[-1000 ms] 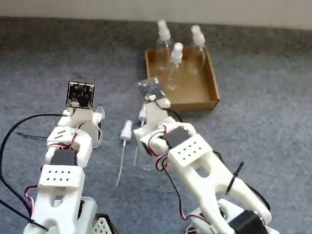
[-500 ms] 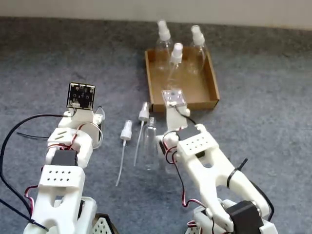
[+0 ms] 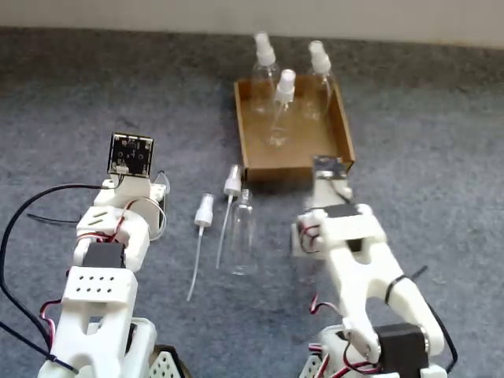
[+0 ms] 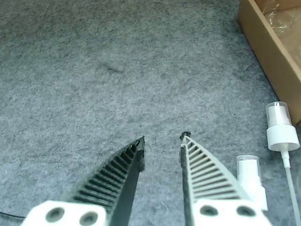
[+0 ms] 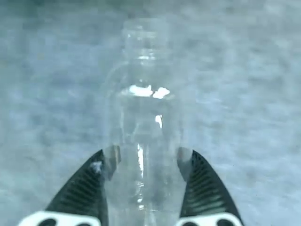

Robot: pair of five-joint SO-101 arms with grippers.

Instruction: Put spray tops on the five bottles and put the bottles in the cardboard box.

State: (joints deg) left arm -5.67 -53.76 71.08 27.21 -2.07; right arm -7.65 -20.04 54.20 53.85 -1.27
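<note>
Nearest, 2 arms. The right gripper [image 5: 146, 157] has its ribbed black fingers pinching 1 clear plastic bottle [image 5: 143, 94] by the body. No top on it, open threaded neck. From above, the arm hides most of it.

The left gripper [image 4: 162, 140] has its fingers a bit apart w/ nothing btwn them, just fuzzy grey carpet [image 4: 94, 70] below.

Mid: 1 more bare bottle [image 3: 242, 231] lying flat, w/ 2 loose white spray tops [image 3: 204, 211] beside it, both w/ long thin tubes.

Farthest is the shallow cardboard box [image 3: 341, 134]. 3 capped bottles [image 3: 282, 106] stand in it, toward the far end. Their see-thru bodies are hard to make out.
</note>
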